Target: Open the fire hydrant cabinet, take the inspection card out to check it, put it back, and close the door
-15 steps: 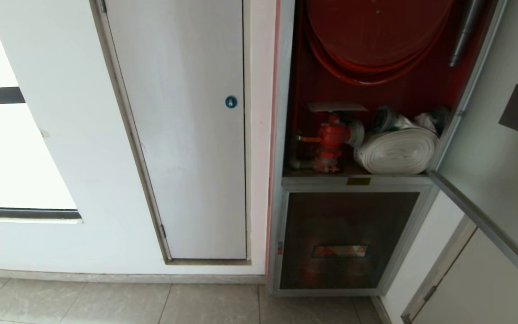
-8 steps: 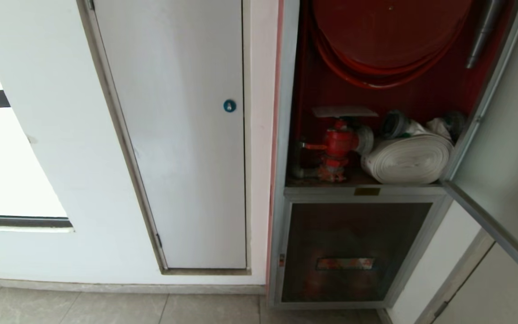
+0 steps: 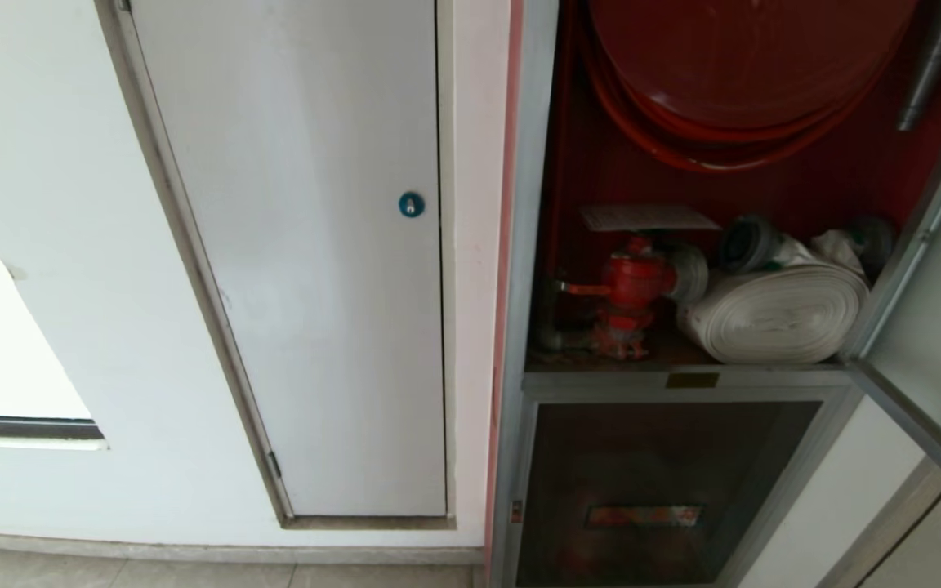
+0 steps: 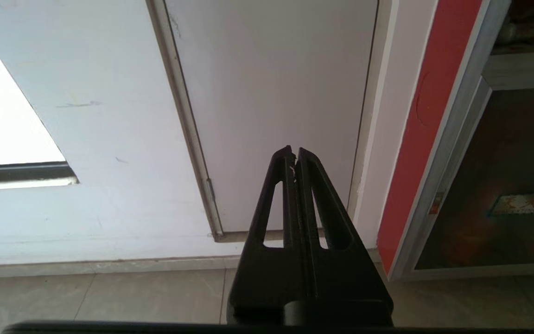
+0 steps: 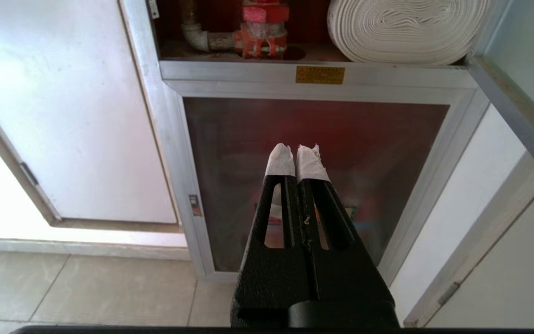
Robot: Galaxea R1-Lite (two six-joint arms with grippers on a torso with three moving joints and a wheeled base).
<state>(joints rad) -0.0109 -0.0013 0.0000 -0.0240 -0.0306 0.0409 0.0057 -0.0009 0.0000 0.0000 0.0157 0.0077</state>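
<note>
Pointing out from low in front of the robot, the right gripper (image 5: 297,153) has its white-wrapped fingertips (image 5: 280,160) pressed together on nothing, aimed at the lower glass panel (image 5: 313,153) of the fire hydrant cabinet (image 3: 529,245); the left gripper (image 4: 294,153) sits likewise closed and empty, facing the white panel door (image 4: 271,93) beside the cabinet, and neither arm shows in the head view. Beyond and above the right gripper, well apart from it, the upper compartment stands exposed: the red valve (image 3: 632,282) at its left, the white rolled hose (image 3: 777,314) just beside it on the right, and the inspection card (image 3: 646,217) lying flat on top of the valve. Above these hangs the red hose reel (image 3: 748,65). The door (image 3: 940,327) is swung open at the right side, its frame edge running past the hose. Left of the cabinet, the white panel door carries a blue round lock (image 3: 411,204). Against the frames of a second earlier, the whole head view has shifted: the cabinet sits larger and lower in the picture and less floor shows, so the camera has moved closer and turned, while card, valve and hose keep the same places relative to one another.
</note>
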